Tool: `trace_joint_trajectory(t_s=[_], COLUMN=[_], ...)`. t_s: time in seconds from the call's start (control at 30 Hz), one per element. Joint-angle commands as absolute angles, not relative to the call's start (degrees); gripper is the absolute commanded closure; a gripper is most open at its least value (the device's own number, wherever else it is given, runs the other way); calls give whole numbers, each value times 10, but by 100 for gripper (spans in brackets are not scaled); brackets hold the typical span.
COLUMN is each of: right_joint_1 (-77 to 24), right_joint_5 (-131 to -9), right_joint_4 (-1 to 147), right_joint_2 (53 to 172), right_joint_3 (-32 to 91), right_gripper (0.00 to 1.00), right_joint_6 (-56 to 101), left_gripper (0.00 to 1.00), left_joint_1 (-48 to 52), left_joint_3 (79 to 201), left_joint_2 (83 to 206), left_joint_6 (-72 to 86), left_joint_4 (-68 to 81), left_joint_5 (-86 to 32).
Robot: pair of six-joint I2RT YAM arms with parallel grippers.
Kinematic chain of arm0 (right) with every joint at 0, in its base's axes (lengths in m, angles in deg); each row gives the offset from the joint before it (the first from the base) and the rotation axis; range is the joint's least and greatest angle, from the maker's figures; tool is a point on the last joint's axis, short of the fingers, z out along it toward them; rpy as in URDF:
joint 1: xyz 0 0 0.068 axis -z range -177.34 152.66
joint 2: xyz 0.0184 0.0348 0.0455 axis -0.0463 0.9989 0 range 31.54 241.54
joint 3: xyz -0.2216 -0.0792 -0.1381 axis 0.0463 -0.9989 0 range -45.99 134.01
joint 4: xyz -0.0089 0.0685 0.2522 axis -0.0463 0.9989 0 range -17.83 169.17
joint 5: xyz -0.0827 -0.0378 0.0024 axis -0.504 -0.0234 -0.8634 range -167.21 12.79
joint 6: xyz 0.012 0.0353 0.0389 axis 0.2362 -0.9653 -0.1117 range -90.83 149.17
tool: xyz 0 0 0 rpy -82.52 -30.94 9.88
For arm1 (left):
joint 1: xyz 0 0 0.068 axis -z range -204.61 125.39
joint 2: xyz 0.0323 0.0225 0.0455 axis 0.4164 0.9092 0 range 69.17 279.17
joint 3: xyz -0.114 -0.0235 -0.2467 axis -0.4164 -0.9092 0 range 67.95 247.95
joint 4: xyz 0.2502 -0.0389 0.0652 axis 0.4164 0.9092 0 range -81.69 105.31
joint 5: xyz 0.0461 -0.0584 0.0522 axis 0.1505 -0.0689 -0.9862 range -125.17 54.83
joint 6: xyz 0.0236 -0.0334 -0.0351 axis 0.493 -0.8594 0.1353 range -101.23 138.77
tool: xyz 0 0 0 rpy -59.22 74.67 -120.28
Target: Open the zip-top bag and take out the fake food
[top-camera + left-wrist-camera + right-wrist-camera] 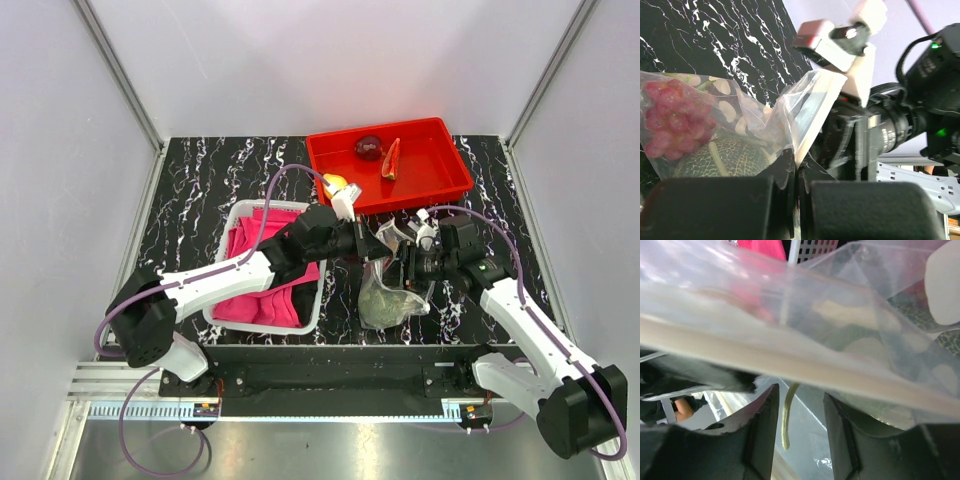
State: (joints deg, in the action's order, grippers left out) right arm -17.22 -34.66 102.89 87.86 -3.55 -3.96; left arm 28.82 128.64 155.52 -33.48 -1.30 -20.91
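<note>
The zip-top bag (pixel 392 292) hangs between my two grippers near the table's front middle. It holds a green melon (pixel 727 157) and purple grapes (pixel 671 122). My left gripper (pixel 797 162) is shut on the bag's top edge (pixel 372 240). My right gripper (pixel 800 395) is open. The bag's lip (pixel 805 365) runs across just past its fingertips, and a green stem (pixel 786 417) hangs between its fingers. In the top view the right gripper (pixel 410 262) is at the bag's open top edge. A dark red fruit (pixel 368 147) and a watermelon slice (pixel 392 158) lie in the red tray (pixel 450 175). A lemon (pixel 336 184) lies by the tray's left corner.
A white basket (pixel 240 215) with pink cloth (pixel 262 270) stands under the left arm, left of the bag. The red tray sits at the back right. The grey walls and metal posts close in the marble table (pixel 210 180).
</note>
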Motion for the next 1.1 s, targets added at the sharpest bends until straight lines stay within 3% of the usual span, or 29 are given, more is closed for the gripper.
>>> trace_joint_trajectory(t_s=[0.0, 0.4, 0.43, 0.57, 0.9, 1.07], right_joint_1=[-177, -176, -176, -176, -176, -176], right_joint_5=[-298, -281, -274, -282, -406, -405], right_joint_4=[995, 955, 948, 947, 1033, 1058], right_joint_2=[885, 872, 872, 859, 837, 820], right_joint_3=[-56, -63, -66, -63, -9, 18], right_gripper=[56, 77, 85, 100, 100, 100], right_joint_6=[-45, -88, -90, -96, -12, 33], left_gripper=[100, 100, 100, 100, 100, 100], left_joint_1=[291, 293, 293, 293, 292, 292], left_joint_3=[1318, 1292, 1288, 1288, 1258, 1260], left_joint_2=[1551, 1538, 1536, 1528, 1498, 1495], left_joint_6=[-324, -323, -321, -305, -272, -254], left_joint_4=[-54, -59, -57, -41, -11, 23], left_joint_5=[-223, -225, -226, -230, -208, -222])
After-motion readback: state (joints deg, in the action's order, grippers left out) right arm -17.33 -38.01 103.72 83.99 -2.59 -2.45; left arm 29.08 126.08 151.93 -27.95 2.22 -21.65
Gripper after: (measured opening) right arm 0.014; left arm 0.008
